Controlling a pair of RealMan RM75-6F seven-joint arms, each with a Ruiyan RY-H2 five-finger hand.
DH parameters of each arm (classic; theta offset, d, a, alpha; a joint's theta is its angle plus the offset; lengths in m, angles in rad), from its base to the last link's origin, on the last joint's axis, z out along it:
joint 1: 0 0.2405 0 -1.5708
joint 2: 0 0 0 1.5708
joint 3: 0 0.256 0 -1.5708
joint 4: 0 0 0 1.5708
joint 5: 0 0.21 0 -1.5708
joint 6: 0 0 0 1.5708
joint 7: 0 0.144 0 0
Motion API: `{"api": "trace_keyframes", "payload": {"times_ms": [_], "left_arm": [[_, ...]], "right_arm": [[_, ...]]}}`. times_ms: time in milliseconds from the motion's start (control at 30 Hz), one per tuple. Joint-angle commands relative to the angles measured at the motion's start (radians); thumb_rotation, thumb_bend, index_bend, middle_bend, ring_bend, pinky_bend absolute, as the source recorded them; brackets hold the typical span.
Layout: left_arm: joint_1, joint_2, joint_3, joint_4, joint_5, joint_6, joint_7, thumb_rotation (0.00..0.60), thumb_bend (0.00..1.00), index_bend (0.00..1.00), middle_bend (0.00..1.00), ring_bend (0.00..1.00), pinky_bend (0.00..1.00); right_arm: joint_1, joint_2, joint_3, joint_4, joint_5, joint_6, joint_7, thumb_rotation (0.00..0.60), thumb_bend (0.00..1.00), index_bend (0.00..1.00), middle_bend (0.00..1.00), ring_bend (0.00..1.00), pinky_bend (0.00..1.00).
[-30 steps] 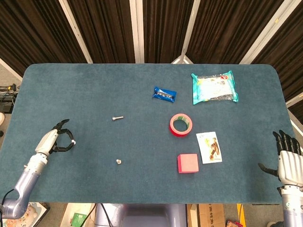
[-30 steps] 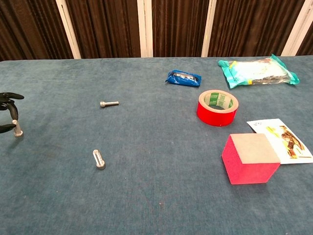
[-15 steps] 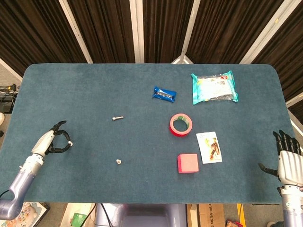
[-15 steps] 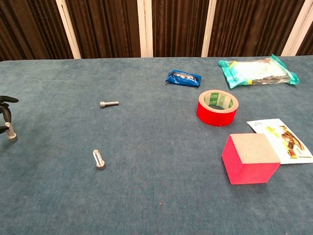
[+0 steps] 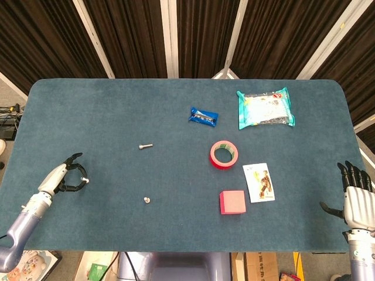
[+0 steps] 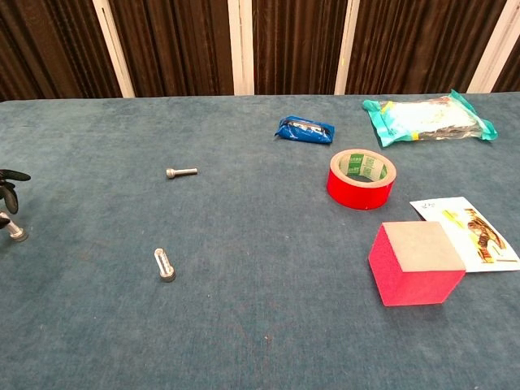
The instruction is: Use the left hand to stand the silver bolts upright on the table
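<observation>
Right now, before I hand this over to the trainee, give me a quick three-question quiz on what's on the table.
1. True or false: the far bolt lies on its side.
2. Which hand has a silver bolt at its fingertips? A: left hand. B: right hand.
3. Fill in: the tape roll is coloured ____.

Key: 1 true; 2 A; 3 red.
</observation>
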Motion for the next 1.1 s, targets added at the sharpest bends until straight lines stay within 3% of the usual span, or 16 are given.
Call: {"api": "trace_keyframes", "payload": {"times_ms": [33,500,600,833,933,1100], "left_arm": [[-0.003,0.007,0.008,0.0,0.013,0.0,-0.017,0.6,0.49,0.5,0.01,0.0,0.0],[-0.013,0.051,0.038,0.0,0.076,0.043,-0.098,0.6,0.44,0.38,0.0,0.0,0.0],[-0.016,0.097,0.026,-0.049,0.082,0.08,-0.038,0.6,0.44,0.38,0.0,0.0,0.0],[-0.022,0.223,-0.073,-0.303,-0.054,0.147,0.4,0.6,0.44,0.38,0.0,0.0,0.0],[-0.067,0.224,-0.131,-0.394,-0.162,0.144,0.668,0.6,0.44,0.38,0.0,0.0,0.0],[-0.204,0.156,-0.218,-0.509,-0.473,0.137,1.136,0.6,0.43,0.38,0.0,0.0,0.0]], "right_arm": [[0.0,0.0,0.0,-0.001,0.0,0.001,0.0,0.6,0.01,0.11,0.01,0.0,0.0],[-0.003,0.0,0.002,-0.006,0.0,0.008,0.0,0.6,0.01,0.12,0.01,0.0,0.0],[-0.004,0.001,0.003,-0.008,0.001,0.009,0.0,0.6,0.01,0.12,0.01,0.0,0.0],[-0.005,0.005,0.005,-0.011,0.002,0.01,0.007,0.6,0.01,0.12,0.01,0.0,0.0],[-0.005,0.007,0.006,-0.009,0.01,0.005,0.009,0.6,0.01,0.12,0.01,0.0,0.0],[-0.003,0.005,0.012,-0.001,0.027,-0.001,0.004,0.6,0.01,0.12,0.01,0.0,0.0]]}}
